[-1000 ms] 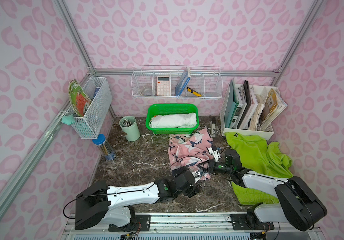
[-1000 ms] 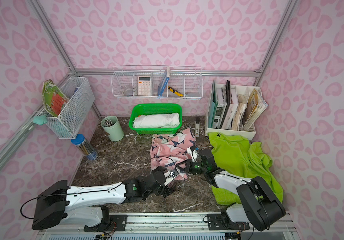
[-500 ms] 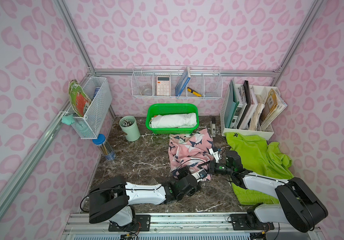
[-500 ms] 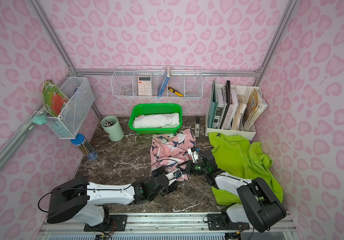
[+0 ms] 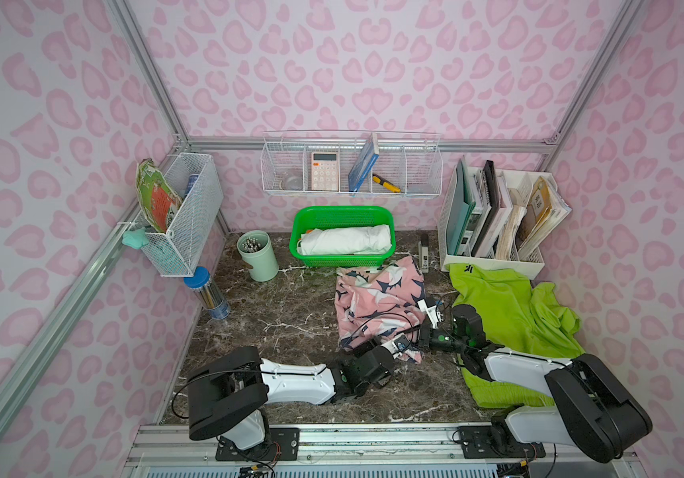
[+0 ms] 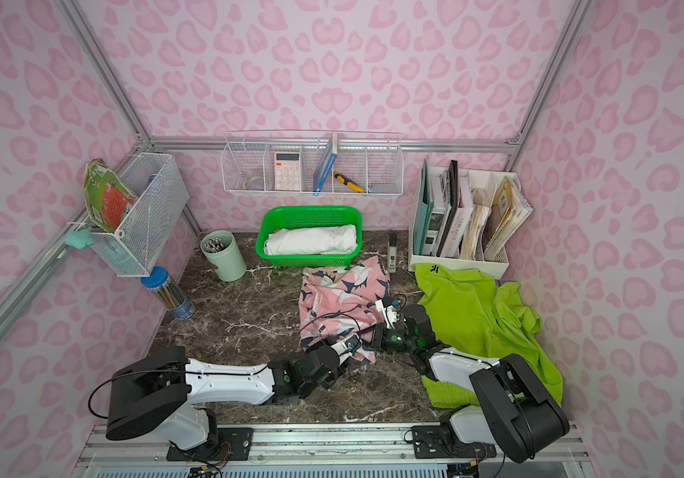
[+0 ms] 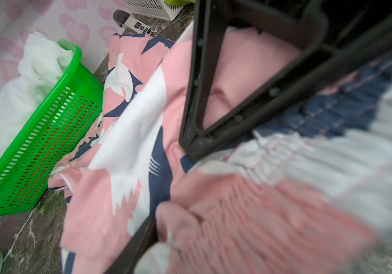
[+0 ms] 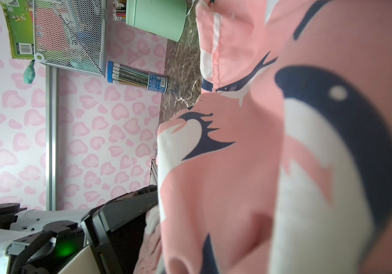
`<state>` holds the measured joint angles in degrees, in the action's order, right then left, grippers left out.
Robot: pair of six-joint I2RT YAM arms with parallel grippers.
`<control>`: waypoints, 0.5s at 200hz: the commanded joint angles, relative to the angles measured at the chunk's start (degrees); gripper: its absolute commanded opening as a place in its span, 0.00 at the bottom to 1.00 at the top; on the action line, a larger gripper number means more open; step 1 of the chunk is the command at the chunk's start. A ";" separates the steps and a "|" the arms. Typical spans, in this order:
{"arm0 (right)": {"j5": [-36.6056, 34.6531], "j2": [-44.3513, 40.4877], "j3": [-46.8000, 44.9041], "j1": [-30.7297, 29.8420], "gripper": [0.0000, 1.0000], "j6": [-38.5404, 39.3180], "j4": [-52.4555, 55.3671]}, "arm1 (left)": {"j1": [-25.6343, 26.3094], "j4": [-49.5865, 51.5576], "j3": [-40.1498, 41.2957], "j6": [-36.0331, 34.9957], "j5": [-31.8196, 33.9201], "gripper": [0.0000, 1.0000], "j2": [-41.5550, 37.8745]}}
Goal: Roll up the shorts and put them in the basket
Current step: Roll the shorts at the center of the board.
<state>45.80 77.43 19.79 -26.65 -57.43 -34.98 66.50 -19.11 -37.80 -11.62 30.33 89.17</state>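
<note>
pink shorts (image 7: pixel 249 213) btwn L claw (image 7: pixel 166 192), L-wrist only

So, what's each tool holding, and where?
Right tool: pink shorts, near waistband corner, apparently pinched. Left tool straddles that elastic waistband; clamped or not, cannot tell.

Marble tabletop (image 5: pixel 286 314) under pink shorts (image 5: pixel 377 298), lime shorts (image 5: pixel 506 302), green basket (image 5: pixel 342 260), mint cup (image 5: pixel 261 265)
</note>
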 commanded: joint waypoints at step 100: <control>1.76 1.33 -2.10 0.82 0.32 -2.16 -6.11 | -1.11 15.74 -4.34 7.96 -5.57 0.00 -1.35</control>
<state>47.27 79.26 17.63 -26.20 -59.75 -40.03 65.56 -7.18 -41.80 -5.72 25.65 88.40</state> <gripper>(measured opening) 0.311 0.111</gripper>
